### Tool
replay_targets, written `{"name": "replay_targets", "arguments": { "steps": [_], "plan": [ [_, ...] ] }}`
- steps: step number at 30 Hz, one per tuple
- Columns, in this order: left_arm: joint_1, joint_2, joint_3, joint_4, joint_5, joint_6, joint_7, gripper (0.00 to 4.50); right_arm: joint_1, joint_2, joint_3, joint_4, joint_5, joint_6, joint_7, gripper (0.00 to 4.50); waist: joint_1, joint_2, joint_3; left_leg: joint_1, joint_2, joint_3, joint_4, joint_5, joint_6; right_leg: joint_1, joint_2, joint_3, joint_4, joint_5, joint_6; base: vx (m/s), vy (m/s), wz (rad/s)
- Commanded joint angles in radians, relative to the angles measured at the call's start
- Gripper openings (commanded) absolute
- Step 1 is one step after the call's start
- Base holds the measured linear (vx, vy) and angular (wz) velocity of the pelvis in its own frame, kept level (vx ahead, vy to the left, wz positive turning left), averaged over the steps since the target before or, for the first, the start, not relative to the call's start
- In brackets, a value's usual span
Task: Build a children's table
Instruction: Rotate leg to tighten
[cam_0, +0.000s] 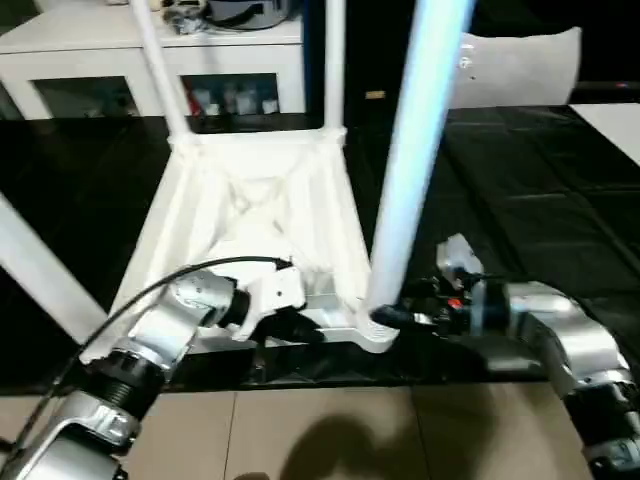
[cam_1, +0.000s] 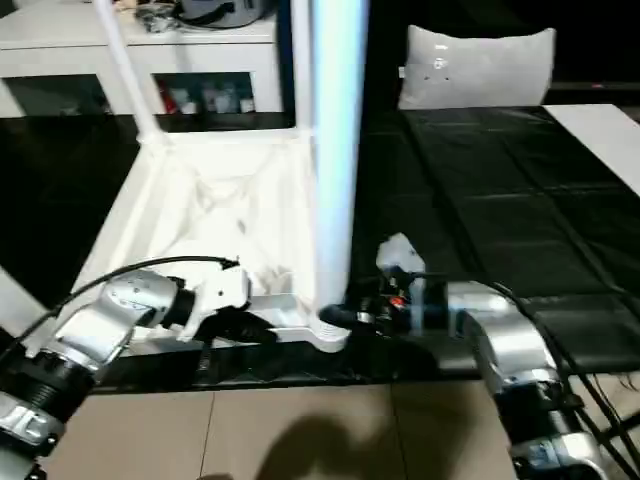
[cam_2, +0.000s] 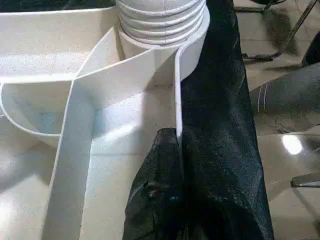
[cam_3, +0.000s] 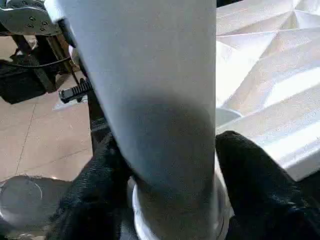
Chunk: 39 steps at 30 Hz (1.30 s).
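Now you are at the last corner: the children's table (cam_0: 262, 215) lies upside down on the black mat (cam_0: 520, 190), ribbed underside up, and your right gripper (cam_0: 392, 316) brackets the foot of the near-right leg (cam_0: 420, 150) where it enters its corner socket (cam_0: 372, 335). In the right wrist view the black fingers (cam_3: 92, 195) stand on both sides of the leg's base, close against it; whether they are pressing or only flanking it cannot be told. Your left gripper (cam_0: 292, 326) is clenched on the near rim (cam_2: 177, 107) of the tabletop, just beside that same corner, steadying the piece.

The step in hand looks like seating this leg. Its ridged collar (cam_2: 161, 20) still shows above the socket in the left wrist view, so it may not be fully home. The next move likely calls for a firm grip low on the leg and more turning or pressing down, with the left hold kept tight so the top does not slide on the mat.

Two far legs (cam_0: 160, 70) already stand upright from the back corners, and another slants out at the left edge (cam_0: 40, 265). Everything is plain white plastic, the underside crossed by diagonal ribs. Behind stands a white cabinet (cam_0: 150, 50) with glass doors.
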Motion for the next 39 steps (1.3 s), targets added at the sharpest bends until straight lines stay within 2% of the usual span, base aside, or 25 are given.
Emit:
{"name": "replay_targets", "arguments": {
  "steps": [1, 8, 17, 27, 31, 33, 34, 37, 39],
  "plan": [
    [0.015, -0.012, -0.045, -0.028, 0.005, -0.008, -0.028, 0.00, -0.016, -0.004, -0.002, -0.004, -0.008, -0.012, -0.018, 2.79, -0.003, -0.014, -0.068, -0.003, 0.030, -0.001, -0.067, -0.147, 0.060, 0.056, -0.055, 0.046, -0.056, -0.297, -0.188, 0.000, 0.000, 0.00],
    [0.017, -0.009, -0.043, -0.030, 0.007, -0.009, -0.030, 0.00, -0.014, 0.003, -0.002, -0.009, 0.011, 0.003, 0.002, 2.79, -0.002, -0.014, -0.067, -0.003, 0.029, -0.002, -0.068, -0.159, 0.056, 0.057, -0.057, 0.045, -0.060, -0.331, -0.174, 0.000, 0.000, 0.00],
    [0.022, -0.005, -0.041, -0.031, 0.005, -0.004, -0.033, 0.00, 0.002, 0.007, 0.004, -0.030, 0.039, 0.032, 0.030, 2.10, -0.002, -0.012, -0.067, -0.003, 0.030, -0.002, -0.069, -0.161, 0.055, 0.058, -0.057, 0.045, -0.058, -0.310, -0.185, 0.000, 0.000, 0.00],
    [0.033, -0.013, -0.029, -0.047, -0.003, 0.038, -0.009, 0.00, 0.028, 0.021, 0.016, -0.057, 0.044, 0.042, 0.024, 2.07, -0.001, -0.011, -0.068, -0.004, 0.030, -0.003, -0.069, -0.160, 0.053, 0.059, -0.056, 0.045, -0.057, -0.306, -0.185, 0.000, 0.000, 0.00],
    [0.035, -0.022, -0.018, -0.055, -0.014, 0.092, 0.006, 0.00, 0.043, 0.046, 0.006, -0.067, 0.037, 0.045, -0.029, 2.07, -0.003, -0.010, -0.066, -0.003, 0.030, -0.003, -0.071, -0.172, 0.047, 0.058, -0.058, 0.046, -0.059, -0.330, -0.179, 0.000, 0.000, 0.00],
    [0.034, -0.031, -0.011, -0.062, -0.015, 0.126, 0.025, 0.00, 0.041, 0.067, -0.001, -0.050, 0.009, 0.041, -0.098, 2.06, -0.006, -0.010, -0.063, -0.002, 0.028, -0.003, -0.073, -0.188, 0.043, 0.056, -0.057, 0.044, -0.064, -0.357, -0.172, 0.000, 0.000, 0.00],
    [0.030, -0.048, -0.001, -0.062, -0.014, 0.155, 0.056, 0.00, 0.036, 0.086, -0.003, -0.038, -0.022, 0.043, -0.165, 2.06, -0.012, -0.008, -0.059, -0.001, 0.026, -0.004, -0.076, -0.217, 0.030, 0.055, -0.057, 0.043, -0.071, -0.416, -0.152, 0.000, 0.000, 0.00],
    [0.019, -0.085, 0.021, -0.048, -0.012, 0.184, 0.121, 0.00, 0.025, 0.120, -0.006, -0.021, -0.058, 0.061, -0.264, 2.06, -0.023, -0.010, -0.054, 0.003, 0.020, -0.006, -0.078, -0.250, 0.016, 0.053, -0.057, 0.038, -0.085, -0.508, -0.113, 0.000, 0.000, 0.00],
    [-0.002, -0.140, 0.055, -0.021, -0.001, 0.220, 0.230, 0.00, 0.005, 0.170, -0.011, -0.006, -0.114, 0.104, -0.413, 2.05, -0.043, -0.004, -0.047, 0.008, 0.011, -0.010, -0.076, -0.297, 0.007, 0.050, -0.054, 0.026, -0.103, -0.607, -0.071, 0.000, 0.000, 0.00]
  ]
}}
